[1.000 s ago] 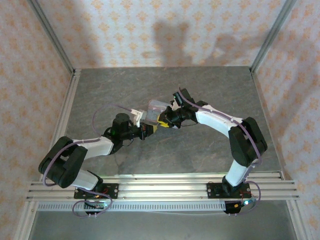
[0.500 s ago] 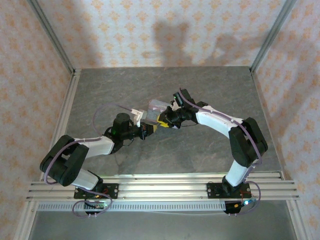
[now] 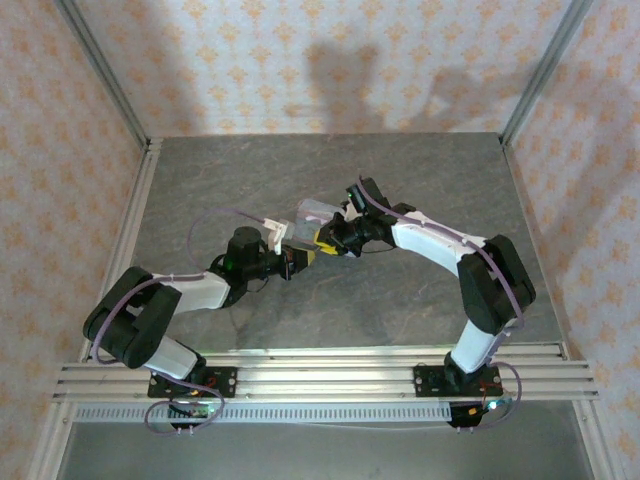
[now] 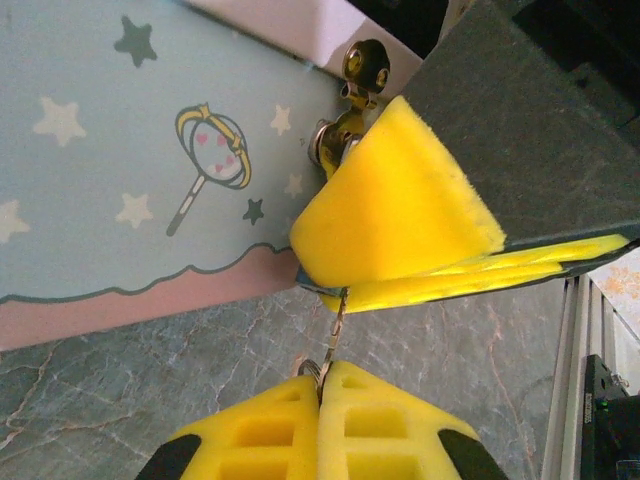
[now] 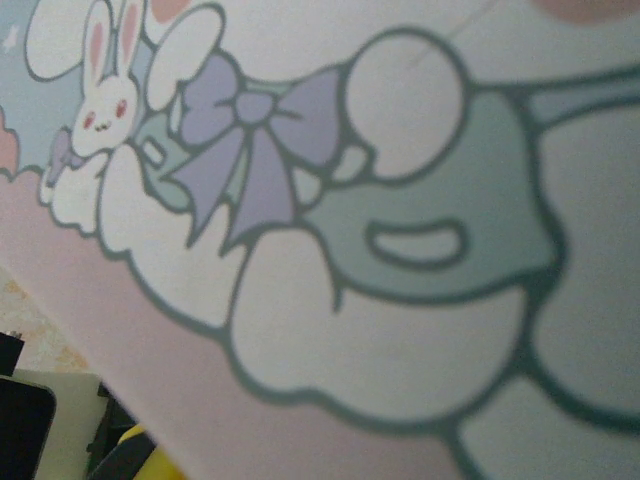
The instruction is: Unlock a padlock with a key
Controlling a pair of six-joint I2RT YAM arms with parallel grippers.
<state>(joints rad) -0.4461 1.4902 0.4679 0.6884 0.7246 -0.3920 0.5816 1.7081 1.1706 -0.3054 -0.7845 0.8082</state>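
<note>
Grey, stone-veined tabletop [image 4: 200, 370] runs under everything, with patterned wallpaper round the cell. My left gripper [image 4: 322, 388] has its yellow pads pressed together. Pinched between them is the key [image 4: 337, 318], held at its ringed head so the thin silvery blade sticks out away from me. The blade's far end meets the tips of my right gripper [image 4: 330, 272], which reaches in from the right. Its two pads are closed down on a sliver of dark blue that I take to be the padlock [image 4: 303, 283]. So the padlock sits just beyond my left fingertips, near the middle of the table, close beside the light-blue tin [image 4: 120, 190] with the stars and wand. The tin's brass hasp [image 4: 360, 70] shows just past the right pad. My right wrist looks onto the tin's bunny lid, very close and blurred.

I cannot tell whether the blade is in the keyway, because the yellow pad hides its mouth. That is the risk, as I judge it. Foam grips so thin a head softly, so a turn or push off the axis could let the key swivel or slip. It could also bend the blade or lever the padlock out of the right pads. Both wrists crowd the tin, and a nudge could shift it and spoil the line-up.
</note>
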